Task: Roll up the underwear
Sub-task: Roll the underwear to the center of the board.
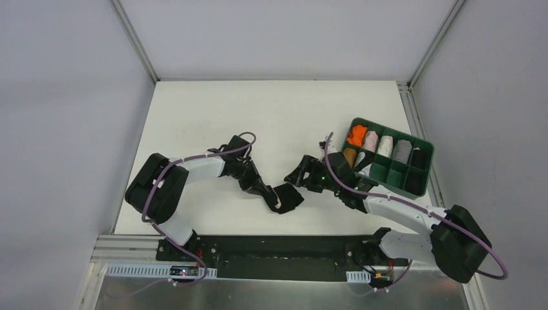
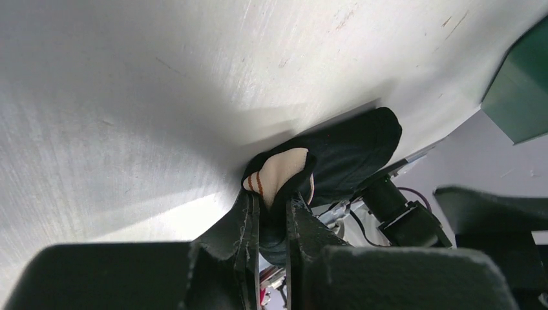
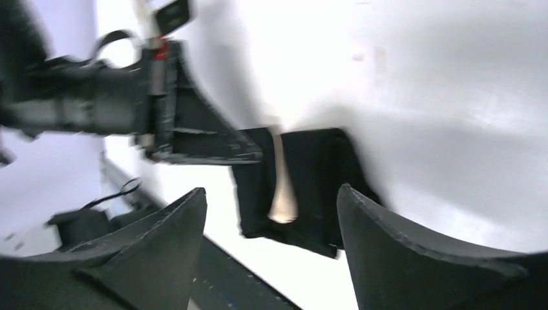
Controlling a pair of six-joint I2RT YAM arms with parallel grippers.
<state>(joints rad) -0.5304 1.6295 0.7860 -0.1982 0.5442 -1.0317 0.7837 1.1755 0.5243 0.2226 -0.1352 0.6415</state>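
The underwear (image 1: 289,197) is a small folded black bundle near the table's front edge. In the left wrist view its black fabric (image 2: 349,155) and pale beige waistband with red stripes (image 2: 279,171) are pinched between my fingers. My left gripper (image 1: 274,201) is shut on its left edge; it also shows in the left wrist view (image 2: 271,206). My right gripper (image 1: 296,174) is open and empty, just up and right of the bundle. In the blurred right wrist view the underwear (image 3: 310,187) lies beyond my wide-open right gripper (image 3: 271,197), with the left gripper (image 3: 194,139) on its left side.
A green compartment tray (image 1: 423,184) stands at the right, holding rolled garments: orange (image 1: 356,135), white (image 1: 385,144), grey (image 1: 402,150), brown (image 1: 349,157) and black (image 1: 419,159). Its corner shows in the left wrist view (image 2: 520,90). The table's front edge runs close below the underwear.
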